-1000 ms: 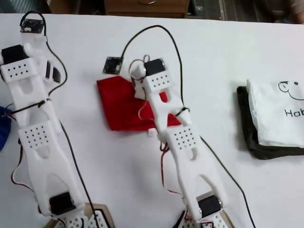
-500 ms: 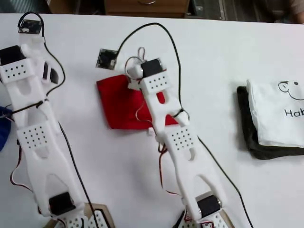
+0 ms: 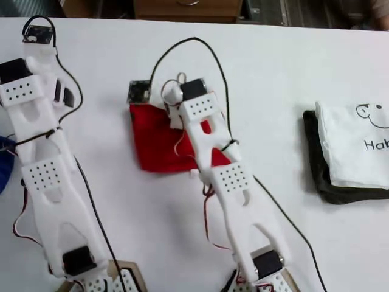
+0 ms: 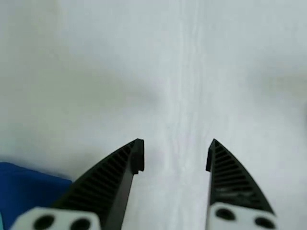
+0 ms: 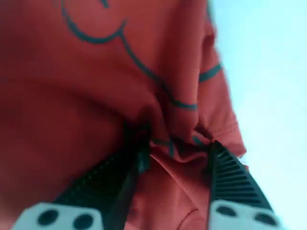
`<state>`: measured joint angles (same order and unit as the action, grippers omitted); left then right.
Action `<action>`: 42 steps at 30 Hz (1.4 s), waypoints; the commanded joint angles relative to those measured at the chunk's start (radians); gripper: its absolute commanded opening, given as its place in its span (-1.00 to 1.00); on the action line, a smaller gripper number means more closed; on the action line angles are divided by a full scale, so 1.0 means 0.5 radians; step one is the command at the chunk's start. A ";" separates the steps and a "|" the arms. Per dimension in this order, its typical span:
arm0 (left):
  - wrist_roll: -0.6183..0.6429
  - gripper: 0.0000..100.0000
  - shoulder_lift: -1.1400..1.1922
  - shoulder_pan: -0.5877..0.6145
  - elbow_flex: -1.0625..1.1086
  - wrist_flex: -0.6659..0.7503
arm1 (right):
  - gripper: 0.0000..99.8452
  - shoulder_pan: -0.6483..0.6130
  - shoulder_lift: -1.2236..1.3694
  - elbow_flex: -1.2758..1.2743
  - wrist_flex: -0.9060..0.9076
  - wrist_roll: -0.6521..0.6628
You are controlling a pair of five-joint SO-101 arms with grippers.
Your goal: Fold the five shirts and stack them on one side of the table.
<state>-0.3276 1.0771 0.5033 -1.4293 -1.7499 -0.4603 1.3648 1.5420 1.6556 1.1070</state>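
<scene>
The white table (image 3: 304, 61) carries everything, and the red shirt (image 3: 155, 137) near its middle serves as the reference point. The right arm (image 3: 234, 182) stretches across the red shirt, its wrist over the shirt's far edge. The left arm (image 3: 45, 176) lies well apart from the shirt on the robot's left. Well apart from the red shirt on the robot's right sits the stack, a folded white shirt (image 3: 355, 143) resting on a folded dark shirt (image 3: 316, 164). The red shirt is a compact, roughly square bundle lying flat on the table, not yet on the stack. A blue shirt (image 3: 5, 164) peeks in beyond the left arm, farther from the red shirt than that arm. The right hand (image 5: 177, 153) is spread, its tips pressed into the red cloth with a bunched ridge of fabric between them. The left hand (image 4: 173, 153) is also spread, over bare table with the blue shirt's edge just beside it. Two shirts look finished; the red one seems near done, and the blue one has yet to be folded.
</scene>
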 commanded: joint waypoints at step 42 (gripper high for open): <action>-0.015 -0.54 -0.157 0.006 -0.075 -0.025 | -0.57 0.121 -0.410 -0.448 -0.456 -0.288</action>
<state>-0.3276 1.0771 0.5048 -1.4293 -1.7576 -0.3882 1.1423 1.2950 1.4500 0.9705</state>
